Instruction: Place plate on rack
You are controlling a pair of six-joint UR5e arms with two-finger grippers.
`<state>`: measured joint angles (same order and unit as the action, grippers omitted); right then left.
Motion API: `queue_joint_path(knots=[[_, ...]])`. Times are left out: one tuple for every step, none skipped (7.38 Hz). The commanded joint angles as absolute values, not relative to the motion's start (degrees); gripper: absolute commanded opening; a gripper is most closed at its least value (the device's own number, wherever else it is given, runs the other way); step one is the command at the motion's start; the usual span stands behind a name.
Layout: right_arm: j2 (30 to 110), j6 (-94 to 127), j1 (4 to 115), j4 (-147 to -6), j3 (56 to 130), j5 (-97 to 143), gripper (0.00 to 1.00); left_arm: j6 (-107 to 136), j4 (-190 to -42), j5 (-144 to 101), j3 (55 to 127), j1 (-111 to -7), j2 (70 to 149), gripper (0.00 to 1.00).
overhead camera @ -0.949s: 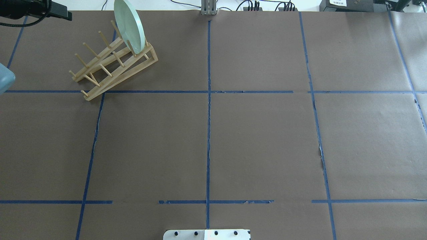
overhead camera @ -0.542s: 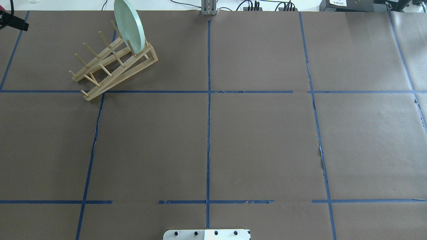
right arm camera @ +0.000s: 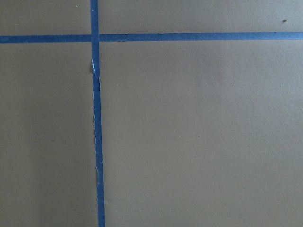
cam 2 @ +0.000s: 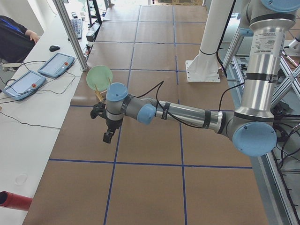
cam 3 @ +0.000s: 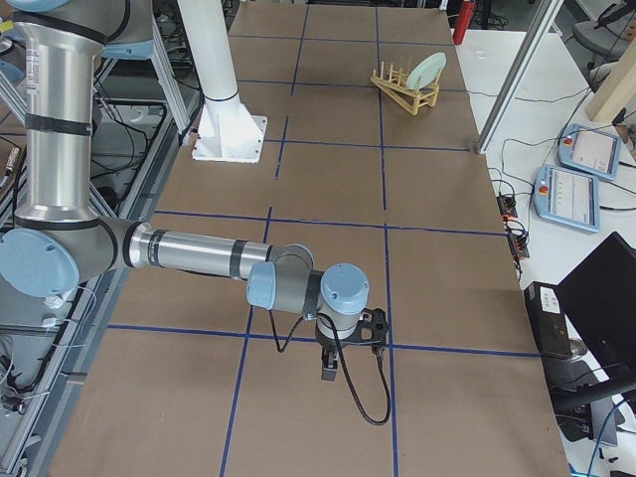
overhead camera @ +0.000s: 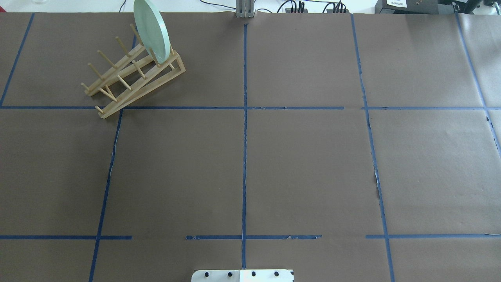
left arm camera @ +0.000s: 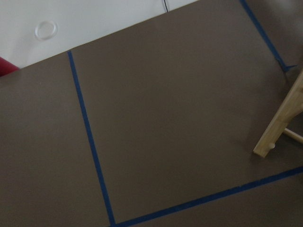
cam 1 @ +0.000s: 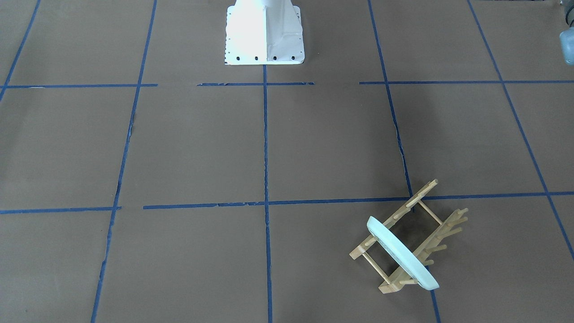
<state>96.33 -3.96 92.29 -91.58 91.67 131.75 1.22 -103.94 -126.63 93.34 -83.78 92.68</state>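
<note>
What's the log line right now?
plate: upright in rack, end slot | left gripper: clear of plate | right gripper: far from rack | task: looks done

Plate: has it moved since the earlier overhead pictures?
No. The plate stands in the same end slot of the rack, unchanged against the blue tape line.

We see silver metal arm tubes (cam 2: 266, 56) joined by rounded pale-blue plastic caps (cam 2: 253, 139), black bands between segments, a white flared pedestal base (cam 1: 264, 33) with dark screw holes, thin black cables (cam 3: 376, 420), and a black left gripper (cam 2: 107, 138) and right gripper (cam 3: 329, 373).
</note>
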Motion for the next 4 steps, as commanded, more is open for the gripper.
queue_joint_path(knots=[[96.33,-3.96,92.29,-91.58,91.67,131.75,1.0,-3.78,-103.97,-129.09,89.13,-87.97,87.56,1.0],[96.33,-3.96,92.29,-91.58,91.67,131.75,1.0,-4.82,-104.24,-129.72,89.21,-90.07,85.71,1.0],[96.33,-3.96,92.29,-91.58,91.67,131.75,1.0,-5.62,-101.02,-130.94,89.73,-92.26,85.43,1.0],[96.33,-3.96,92.37,-91.67,91.67,131.75,1.0,-5.36,-99.25,-133.05,89.91,-92.37,85.52,1.0]])
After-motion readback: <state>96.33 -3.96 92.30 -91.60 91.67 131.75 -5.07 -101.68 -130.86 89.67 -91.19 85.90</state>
